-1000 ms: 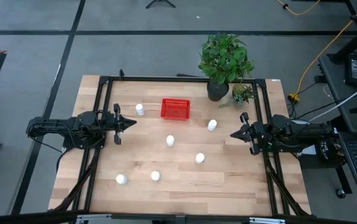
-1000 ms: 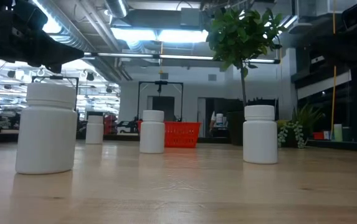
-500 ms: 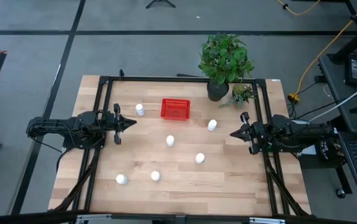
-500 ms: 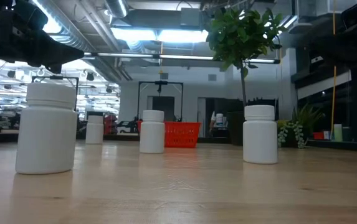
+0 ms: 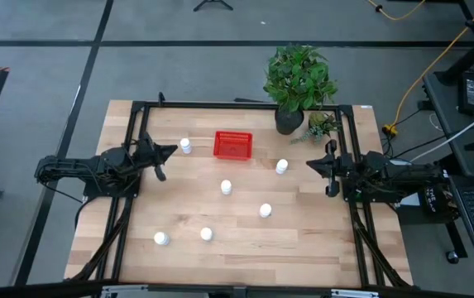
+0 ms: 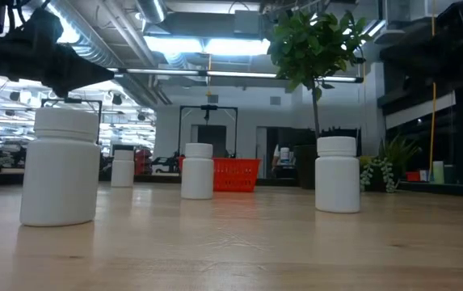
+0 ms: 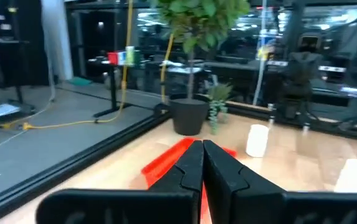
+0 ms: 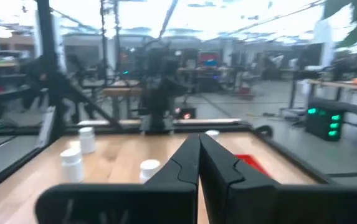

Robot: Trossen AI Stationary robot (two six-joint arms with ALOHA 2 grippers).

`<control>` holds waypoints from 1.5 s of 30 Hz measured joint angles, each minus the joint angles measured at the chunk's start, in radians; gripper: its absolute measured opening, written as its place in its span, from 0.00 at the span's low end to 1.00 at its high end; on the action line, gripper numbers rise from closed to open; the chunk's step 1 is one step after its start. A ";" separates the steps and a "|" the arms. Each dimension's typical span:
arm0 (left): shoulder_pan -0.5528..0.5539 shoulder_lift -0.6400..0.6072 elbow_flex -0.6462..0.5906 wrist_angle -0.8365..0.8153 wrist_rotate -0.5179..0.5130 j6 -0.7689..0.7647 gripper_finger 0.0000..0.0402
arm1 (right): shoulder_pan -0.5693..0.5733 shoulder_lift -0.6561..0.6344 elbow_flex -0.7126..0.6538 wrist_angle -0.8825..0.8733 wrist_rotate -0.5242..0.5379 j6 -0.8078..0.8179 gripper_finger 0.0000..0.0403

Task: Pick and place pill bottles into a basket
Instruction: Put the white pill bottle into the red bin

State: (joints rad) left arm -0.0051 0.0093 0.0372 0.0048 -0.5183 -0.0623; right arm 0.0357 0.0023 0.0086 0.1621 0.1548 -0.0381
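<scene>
Several small white pill bottles stand upright on the wooden table, among them one (image 5: 186, 146) left of the basket, one (image 5: 281, 166) to its right and one (image 5: 226, 188) near the middle. The red basket (image 5: 232, 145) sits on its base toward the far edge with nothing in it. At the table's left edge my left gripper (image 5: 173, 150) is shut and holds nothing, its tip close to the bottle left of the basket. My right gripper (image 5: 309, 163) is shut and holds nothing at the right edge. In the left wrist view the shut fingers (image 7: 202, 165) point toward the basket (image 7: 166, 162).
A potted plant (image 5: 296, 83) stands at the far edge, right of the basket, with a smaller plant (image 5: 322, 124) beside it. A black metal frame (image 5: 137, 132) runs along the table's left, far and right sides. More bottles (image 5: 161, 238) (image 5: 206, 234) (image 5: 265, 210) stand in the near half.
Both grippers have swung at the wrist toward the table's far edge while their arms kept in place. The left one now points toward the bottle beside the basket. Both have stayed shut. No bottle has moved.
</scene>
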 joint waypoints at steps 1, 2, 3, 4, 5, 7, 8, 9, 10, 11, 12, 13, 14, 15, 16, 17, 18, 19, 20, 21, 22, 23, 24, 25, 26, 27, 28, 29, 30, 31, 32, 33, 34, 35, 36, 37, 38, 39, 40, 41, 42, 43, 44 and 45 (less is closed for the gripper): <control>0.000 0.000 0.000 0.000 -0.029 0.030 0.01 | 0.000 0.000 0.000 0.006 0.021 -0.014 0.02; 0.000 0.000 0.000 -0.001 -0.067 0.070 0.01 | 0.000 0.000 0.000 0.006 0.041 -0.020 0.02; 0.000 0.000 0.000 -0.002 -0.103 0.100 0.01 | 0.000 0.000 0.000 0.005 0.056 -0.020 0.02; 0.000 0.000 0.000 -0.004 -0.134 0.119 0.01 | 0.000 0.001 0.000 0.004 0.063 -0.017 0.02; 0.000 0.000 0.000 -0.005 -0.159 0.127 0.01 | 0.000 0.003 0.000 0.004 0.066 -0.008 0.02; 0.000 0.000 0.000 -0.005 -0.182 0.131 0.01 | 0.000 0.004 0.000 0.003 0.066 0.012 0.02; 0.000 0.000 0.000 -0.005 -0.184 0.128 0.01 | 0.000 0.004 0.000 0.003 0.065 0.021 0.02; 0.000 0.000 0.000 -0.005 -0.182 0.117 0.01 | 0.000 0.004 0.000 0.004 0.066 0.033 0.02; 0.000 0.000 0.000 -0.005 -0.171 0.101 0.01 | 0.000 0.004 0.000 0.003 0.066 0.037 0.02; 0.000 0.000 0.000 -0.004 -0.151 0.084 0.01 | 0.000 0.004 0.000 0.003 0.066 0.040 0.02; 0.000 0.000 0.000 -0.002 -0.127 0.068 0.01 | 0.000 0.004 0.000 0.004 0.066 0.046 0.02; 0.000 0.000 0.000 0.003 -0.107 0.056 0.01 | -0.001 0.007 0.000 0.005 0.069 0.053 0.02; 0.000 0.002 0.000 0.017 -0.101 0.042 0.01 | -0.001 0.011 0.000 0.006 0.083 0.056 0.02; 0.000 0.012 0.000 0.044 -0.100 0.030 0.01 | -0.001 0.017 0.000 0.005 0.104 0.057 0.02; 0.000 0.023 0.000 0.068 -0.100 0.022 0.01 | -0.001 0.024 0.000 0.006 0.127 0.057 0.02; 0.000 0.036 0.003 0.080 -0.100 0.019 0.01 | -0.001 0.032 0.000 0.005 0.149 0.057 0.02; 0.000 0.053 0.013 0.079 -0.099 0.009 0.01 | -0.004 0.042 0.000 0.006 0.166 0.057 0.02; 0.000 0.075 0.027 0.074 -0.099 -0.012 0.01 | -0.009 0.051 0.000 0.009 0.177 0.057 0.02; 0.000 0.099 0.044 0.065 -0.100 -0.036 0.01 | -0.017 0.061 0.000 0.018 0.188 0.057 0.02; 0.000 0.126 0.062 0.046 -0.104 -0.061 0.01 | -0.028 0.071 0.004 0.027 0.194 0.057 0.02; 0.000 0.160 0.080 0.026 -0.112 -0.081 0.01 | -0.039 0.082 0.016 0.029 0.196 0.056 0.02; 0.000 0.197 0.100 0.013 -0.124 -0.095 0.01 | -0.048 0.095 0.031 0.032 0.196 0.057 0.02; 0.000 0.236 0.122 0.003 -0.142 -0.108 0.01 | -0.058 0.109 0.045 0.032 0.195 0.056 0.02; 0.000 0.280 0.148 -0.007 -0.162 -0.116 0.01 | -0.067 0.127 0.060 0.032 0.195 0.055 0.02; 0.000 0.324 0.176 -0.022 -0.182 -0.126 0.01 | -0.074 0.150 0.073 0.031 0.195 0.055 0.02; 0.000 0.370 0.204 -0.046 -0.201 -0.138 0.01 | -0.080 0.173 0.084 0.030 0.194 0.055 0.02; 0.000 0.416 0.235 -0.075 -0.212 -0.149 0.01 | -0.084 0.197 0.095 0.029 0.194 0.056 0.02; 0.000 0.462 0.267 -0.109 -0.220 -0.167 0.01 | -0.087 0.223 0.104 0.029 0.192 0.056 0.02; 0.000 0.506 0.300 -0.146 -0.222 -0.185 0.01 | -0.088 0.251 0.112 0.029 0.192 0.056 0.02; 0.000 0.548 0.333 -0.184 -0.221 -0.205 0.01 | -0.088 0.279 0.118 0.028 0.192 0.057 0.02; 0.000 0.590 0.366 -0.229 -0.221 -0.220 0.01 | -0.088 0.306 0.125 0.025 0.192 0.058 0.02; 0.000 0.627 0.395 -0.271 -0.221 -0.233 0.01 | -0.088 0.333 0.133 0.025 0.192 0.058 0.02; 0.000 0.664 0.422 -0.308 -0.221 -0.241 0.01 | -0.088 0.360 0.142 0.026 0.192 0.058 0.03; 0.000 0.696 0.446 -0.339 -0.221 -0.241 0.02 | -0.088 0.385 0.149 0.027 0.192 0.057 0.03; 0.000 0.724 0.466 -0.364 -0.221 -0.242 0.03 | -0.088 0.409 0.156 0.026 0.191 0.051 0.05; 0.000 0.748 0.481 -0.381 -0.221 -0.242 0.04 | -0.088 0.430 0.162 0.026 0.186 0.035 0.07; 0.000 0.768 0.493 -0.396 -0.220 -0.241 0.06 | -0.088 0.449 0.166 0.026 0.176 0.024 0.09; 0.000 0.785 0.502 -0.408 -0.219 -0.242 0.08 | -0.088 0.466 0.169 0.026 0.162 0.010 0.12; 0.000 0.797 0.507 -0.417 -0.215 -0.242 0.11 | -0.088 0.480 0.170 0.026 0.157 0.006 0.15; 0.000 0.806 0.507 -0.427 -0.214 -0.242 0.14 | -0.088 0.491 0.172 0.026 0.157 0.005 0.18; 0.000 0.814 0.507 -0.441 -0.213 -0.242 0.17 | -0.088 0.499 0.172 0.028 0.157 0.007 0.22; 0.000 0.821 0.507 -0.455 -0.213 -0.243 0.20 | -0.088 0.505 0.172 0.029 0.157 0.008 0.25; 0.000 0.828 0.507 -0.474 -0.213 -0.247 0.24 | -0.089 0.510 0.173 0.029 0.157 0.007 0.29; 0.000 0.832 0.507 -0.496 -0.209 -0.258 0.27 | -0.089 0.513 0.173 0.028 0.157 0.007 0.32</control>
State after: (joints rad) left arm -0.0051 0.8416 0.5442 -0.4907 -0.7274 -0.3204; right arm -0.0536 0.5150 0.1814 0.1905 0.3122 -0.0307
